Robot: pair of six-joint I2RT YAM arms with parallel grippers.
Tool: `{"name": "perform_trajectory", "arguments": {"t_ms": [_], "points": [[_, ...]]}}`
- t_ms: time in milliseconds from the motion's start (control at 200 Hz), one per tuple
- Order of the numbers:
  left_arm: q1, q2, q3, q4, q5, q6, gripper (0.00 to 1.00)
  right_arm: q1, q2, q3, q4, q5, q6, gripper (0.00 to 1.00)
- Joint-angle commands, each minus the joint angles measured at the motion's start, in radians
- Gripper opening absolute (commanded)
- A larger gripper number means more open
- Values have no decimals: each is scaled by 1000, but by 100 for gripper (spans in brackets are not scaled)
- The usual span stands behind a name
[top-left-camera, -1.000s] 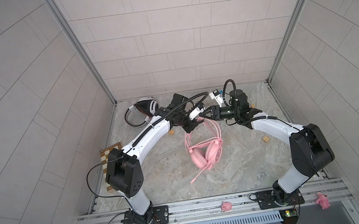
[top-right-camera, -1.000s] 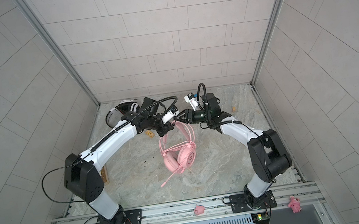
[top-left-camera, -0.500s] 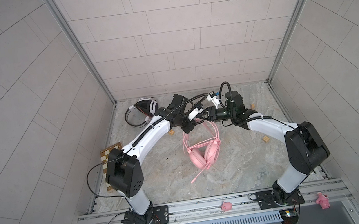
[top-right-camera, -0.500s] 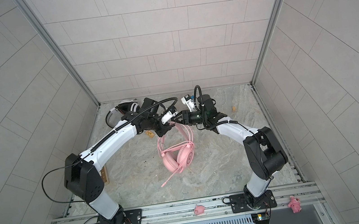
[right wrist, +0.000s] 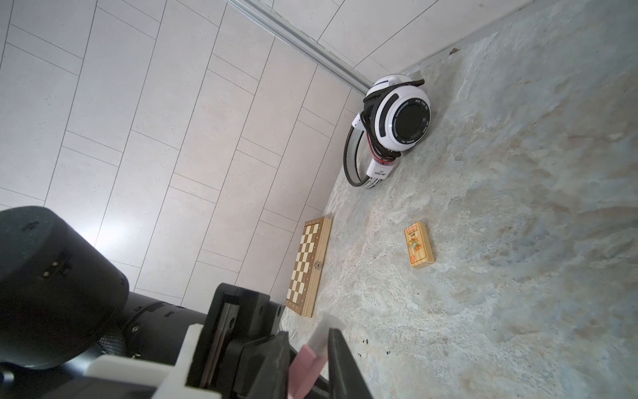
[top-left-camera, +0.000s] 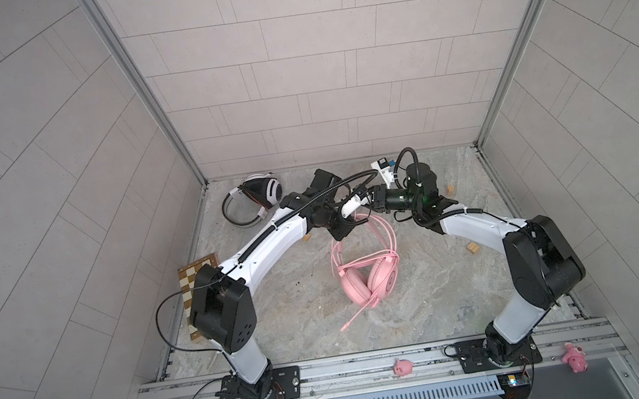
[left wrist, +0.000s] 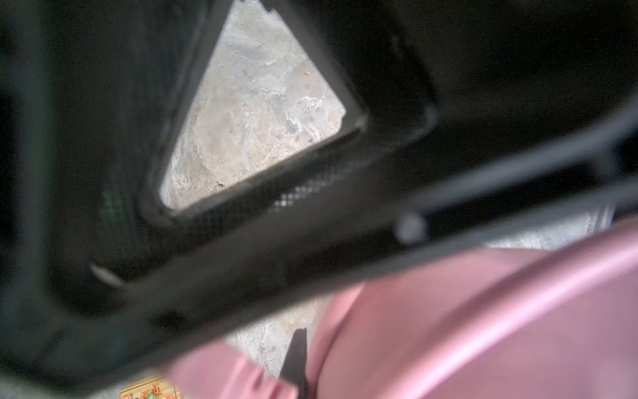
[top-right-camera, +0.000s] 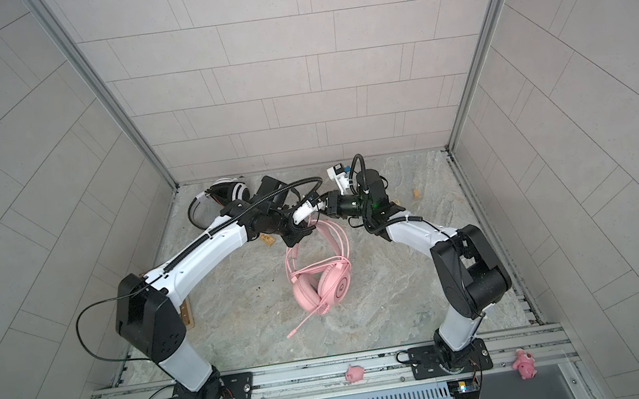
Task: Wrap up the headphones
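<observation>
Left gripper grips pink headphones by the band; right gripper, just beside, pinches the plug lengthwise.

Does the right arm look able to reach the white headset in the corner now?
Probably not. The left arm, holding the pink headset, lies across the way to the white headset, and the right gripper seems to grip the pink plug.
</observation>
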Motion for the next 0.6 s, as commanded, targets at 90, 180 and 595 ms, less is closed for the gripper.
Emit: {"name": "perform_trajectory", "arguments": {"t_ms": [90, 180, 595], "points": [[-2, -20, 17, 5, 46, -16, 0, -10, 15, -31, 60, 30, 33, 17], [-2, -16, 17, 2, 52, -16, 0, -10, 13, -29, 62, -2, 30, 21], [-3, 6, 24, -19, 66, 8, 0, -12, -49, -70, -79, -56, 23, 57]]}}
